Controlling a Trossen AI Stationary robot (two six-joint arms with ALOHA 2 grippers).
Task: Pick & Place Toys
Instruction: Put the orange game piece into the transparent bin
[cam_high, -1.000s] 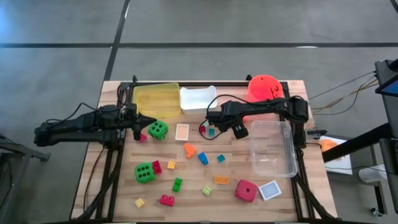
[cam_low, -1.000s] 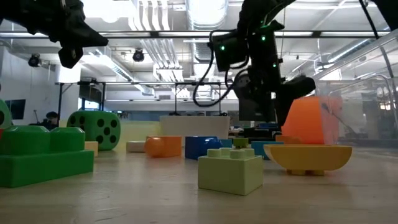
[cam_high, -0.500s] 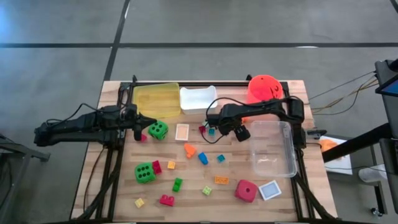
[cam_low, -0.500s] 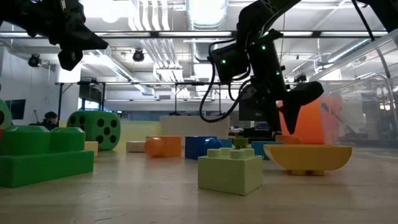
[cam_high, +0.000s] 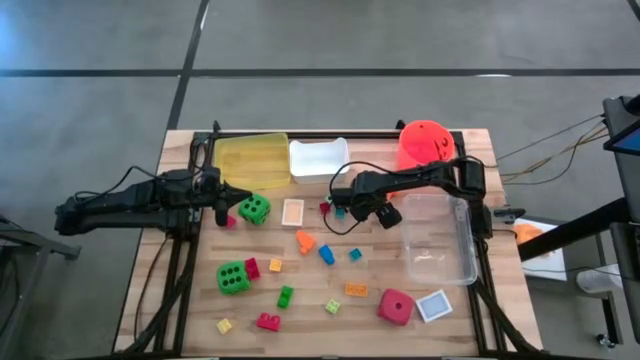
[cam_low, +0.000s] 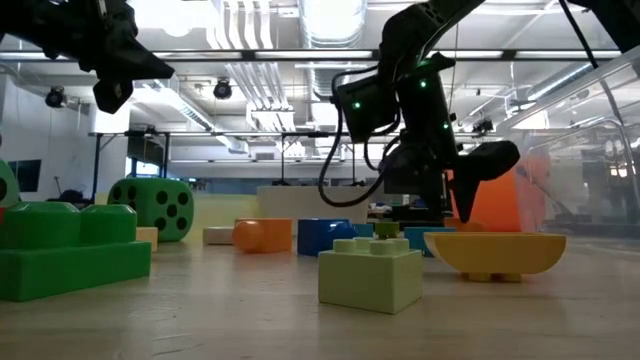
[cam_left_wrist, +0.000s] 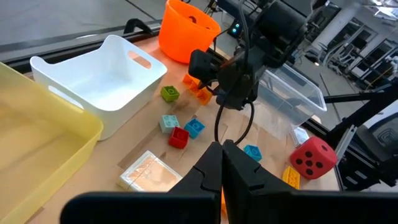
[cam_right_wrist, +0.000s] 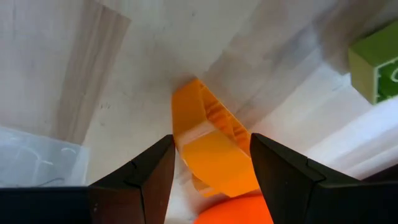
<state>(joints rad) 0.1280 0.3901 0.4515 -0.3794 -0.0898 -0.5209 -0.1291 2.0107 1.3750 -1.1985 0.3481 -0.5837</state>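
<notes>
High view shows nearly every toy loose on your desk (cam_high: 300, 300); trays look empty. Your right pincer (cam_right_wrist: 211, 165) is part open around an orange brick (cam_right_wrist: 211, 149) on the table; left pincer (cam_left_wrist: 222, 163) waits closed.

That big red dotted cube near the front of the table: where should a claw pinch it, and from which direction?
Probably from straight above, pinching two opposite flat faces of the red die. It sits flat on the table with nothing over it. I would choose its far and near faces, since the square card lies close beside another face.
</notes>
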